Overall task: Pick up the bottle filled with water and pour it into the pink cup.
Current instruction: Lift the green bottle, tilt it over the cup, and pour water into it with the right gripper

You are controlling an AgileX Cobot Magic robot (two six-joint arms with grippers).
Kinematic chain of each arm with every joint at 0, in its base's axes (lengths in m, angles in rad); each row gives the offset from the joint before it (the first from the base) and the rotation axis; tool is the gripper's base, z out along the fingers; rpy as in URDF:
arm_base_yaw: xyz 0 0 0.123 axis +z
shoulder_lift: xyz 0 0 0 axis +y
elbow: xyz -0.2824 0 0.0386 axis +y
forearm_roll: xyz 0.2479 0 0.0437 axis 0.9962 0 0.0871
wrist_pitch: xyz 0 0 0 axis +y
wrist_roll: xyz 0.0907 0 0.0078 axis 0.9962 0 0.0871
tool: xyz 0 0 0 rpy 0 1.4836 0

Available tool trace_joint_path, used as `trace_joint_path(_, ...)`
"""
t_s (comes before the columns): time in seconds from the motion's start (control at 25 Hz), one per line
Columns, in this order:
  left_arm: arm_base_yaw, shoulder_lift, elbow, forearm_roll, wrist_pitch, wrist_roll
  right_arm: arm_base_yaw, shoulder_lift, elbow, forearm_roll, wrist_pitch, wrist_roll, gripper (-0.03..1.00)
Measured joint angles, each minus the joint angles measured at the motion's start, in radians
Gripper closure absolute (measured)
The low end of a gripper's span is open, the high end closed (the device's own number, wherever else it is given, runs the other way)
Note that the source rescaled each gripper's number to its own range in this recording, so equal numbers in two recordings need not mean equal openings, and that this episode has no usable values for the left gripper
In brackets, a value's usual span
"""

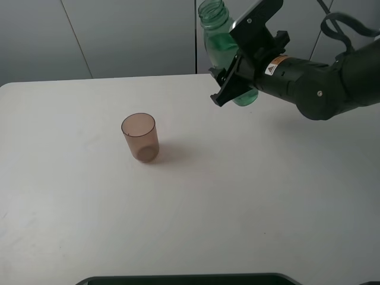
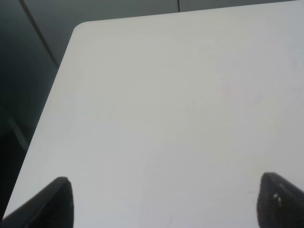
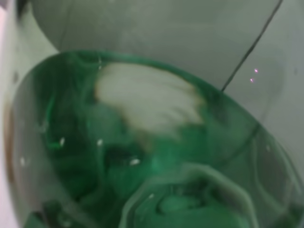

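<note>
Bottle [image 1: 217,37], near upright with mouth up, is clamped in the right arm's fingers [image 1: 228,89], raised and well apart from the pink cup [image 1: 140,138], on the cup's right-arm side; left fingers [image 2: 56,203] stand open.

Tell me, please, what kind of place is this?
Most likely a robotics lab bench: a plain white table, grey wall panels behind it, and the right gripper holding the bottle in the air, with the pink cup standing on the table.

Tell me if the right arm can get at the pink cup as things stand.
Probably yes: the right end effector holds the bottle in the air, and only bare table lies between it and the upright pink cup.
</note>
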Motion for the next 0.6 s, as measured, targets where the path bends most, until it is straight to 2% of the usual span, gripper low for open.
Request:
trace_joint_path(0.2,0.0,0.0,0.0,0.0,0.0,0.0,0.024,0.08,0.0,0.0,-0.015,-0.129,0.96)
trace_joint_path(0.44,0.0,0.0,0.0,0.0,0.0,0.0,0.031,0.143,-0.002,0.0,-0.025,-0.185,0.96)
trace_joint_path(0.6,0.0,0.0,0.0,0.0,0.0,0.0,0.043,0.155,-0.004,0.025,-0.03,-0.274,0.96)
